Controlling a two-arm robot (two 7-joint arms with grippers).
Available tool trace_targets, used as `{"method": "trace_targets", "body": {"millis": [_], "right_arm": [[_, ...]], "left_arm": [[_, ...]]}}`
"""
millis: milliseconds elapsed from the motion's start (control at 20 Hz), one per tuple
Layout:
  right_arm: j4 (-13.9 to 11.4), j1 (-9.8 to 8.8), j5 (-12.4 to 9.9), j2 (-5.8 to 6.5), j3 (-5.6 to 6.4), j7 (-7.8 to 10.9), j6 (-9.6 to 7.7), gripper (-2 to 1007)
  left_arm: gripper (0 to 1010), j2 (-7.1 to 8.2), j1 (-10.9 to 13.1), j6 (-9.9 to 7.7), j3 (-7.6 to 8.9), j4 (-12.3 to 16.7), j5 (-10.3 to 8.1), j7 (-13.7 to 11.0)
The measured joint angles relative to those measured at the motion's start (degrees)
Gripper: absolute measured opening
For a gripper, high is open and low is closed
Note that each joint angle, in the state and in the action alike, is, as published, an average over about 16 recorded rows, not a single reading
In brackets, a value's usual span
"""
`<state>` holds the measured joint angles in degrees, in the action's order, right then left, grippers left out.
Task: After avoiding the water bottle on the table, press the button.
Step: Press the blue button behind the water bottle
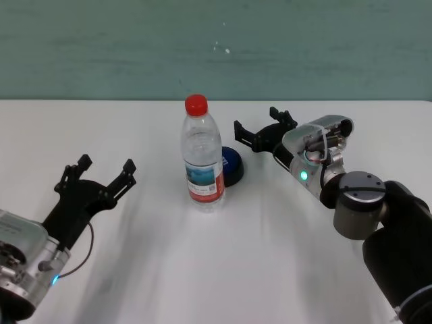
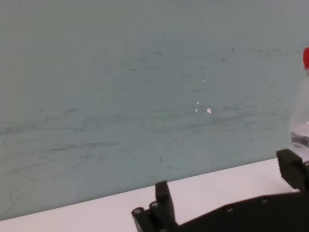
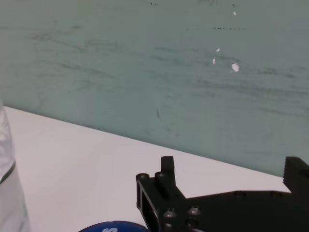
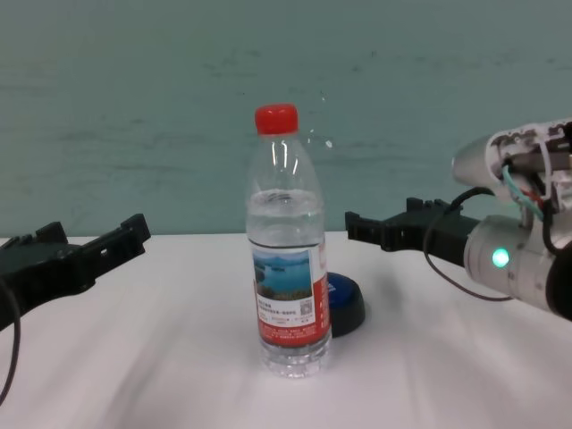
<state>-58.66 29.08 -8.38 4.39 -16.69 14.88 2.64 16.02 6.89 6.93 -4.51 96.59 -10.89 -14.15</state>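
white table [image 1: 270, 270], right gripper [image 1: 264, 128] spread above button [image 1: 233, 165], behind water bottle [image 1: 201, 155]

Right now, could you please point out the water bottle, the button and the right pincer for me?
water bottle [image 1: 202, 158], head view, clear body above the label.
button [image 1: 233, 163], head view, blue domed top.
right pincer [image 1: 262, 128], head view, midway between its open fingertips.

A teal-green wall [image 1: 216, 47] runs behind the white desk [image 1: 202, 270] at twelve o'clock, scuffed with faint dark streaks and a few small white chips. Light falls evenly.
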Motion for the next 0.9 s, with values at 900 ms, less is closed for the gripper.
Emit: {"method": "trace_targets", "body": {"millis": [900], "right_arm": [[7.7, 3.53, 0.7, -2.17, -0.33, 0.78, 2.17, 1004]], "left_arm": [[1010, 0.0, 0.0, 0.0, 0.0, 0.0, 0.0, 0.0]]}}
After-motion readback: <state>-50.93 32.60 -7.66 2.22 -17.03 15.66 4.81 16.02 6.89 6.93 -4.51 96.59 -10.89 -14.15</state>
